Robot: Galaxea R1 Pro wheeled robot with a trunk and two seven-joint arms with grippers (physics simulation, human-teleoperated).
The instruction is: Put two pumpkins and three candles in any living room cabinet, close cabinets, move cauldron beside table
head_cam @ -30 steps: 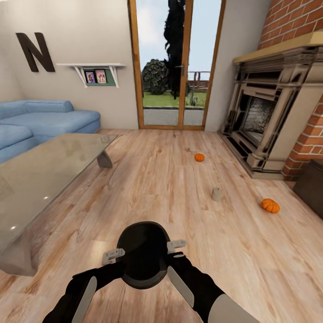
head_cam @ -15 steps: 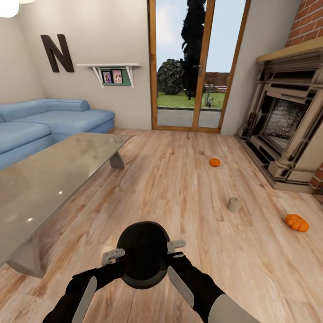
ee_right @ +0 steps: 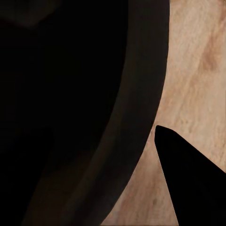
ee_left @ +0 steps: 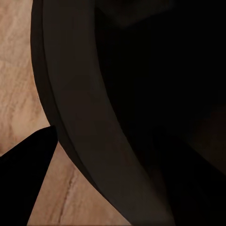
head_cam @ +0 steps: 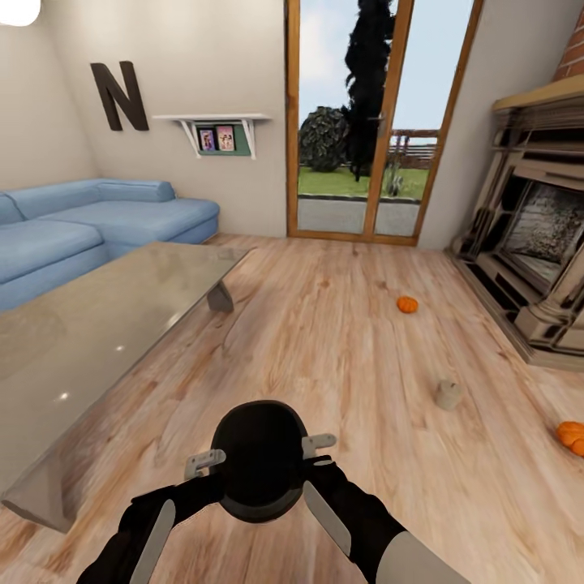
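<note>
Head view, black cauldron (head_cam: 259, 458) clamped between left jaws (head_cam: 203, 464) and right jaws (head_cam: 318, 444), 2 pumpkins (head_cam: 407, 304) (head_cam: 572, 436), 1 candle (head_cam: 448, 394) on floor (head_cam: 341, 341).

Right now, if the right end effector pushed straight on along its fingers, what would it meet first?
Probably the cauldron itself: its dark rim and wall lie right against the right end effector; exact contact unclear.

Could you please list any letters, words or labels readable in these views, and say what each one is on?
"N": a large dark letter mounted on the beige wall above the blue sofa.
The two small framed pictures under the white wall shelf are too small to show any text.
No other writing is readable.
</note>
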